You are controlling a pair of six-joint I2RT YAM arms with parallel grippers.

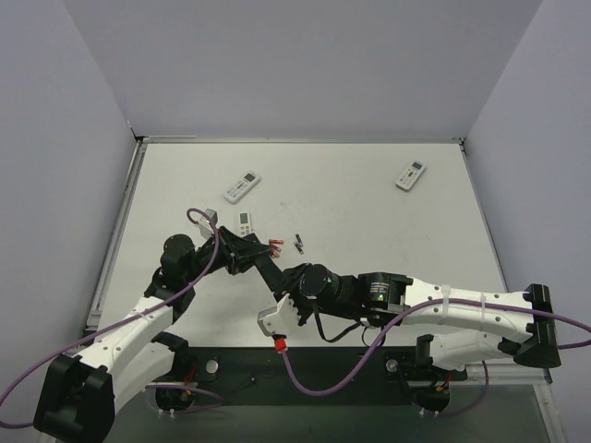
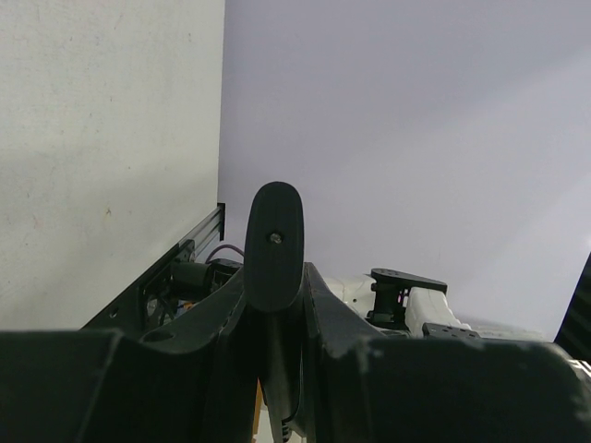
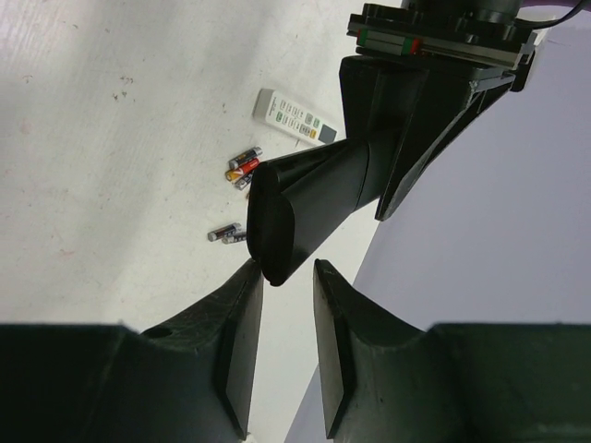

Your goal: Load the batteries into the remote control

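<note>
My left gripper (image 1: 247,249) is shut on a long black bar that looks like a remote control (image 2: 274,240), held off the table. It stands up between the closed fingers in the left wrist view. Its rounded free end (image 3: 277,226) sits just past my right gripper (image 3: 286,269), whose jaws stand apart with nothing between them. The end overlaps the left fingertip. In the top view the right gripper (image 1: 294,279) meets the bar near the table's middle. Red-and-black batteries (image 3: 244,166) and grey batteries (image 3: 227,233) lie loose on the table.
A white remote (image 1: 245,221) lies just behind the left gripper, close to the batteries (image 1: 273,245). Two more white remotes lie farther back, one left (image 1: 242,186) and one right (image 1: 411,175). Grey walls close the table's sides and back.
</note>
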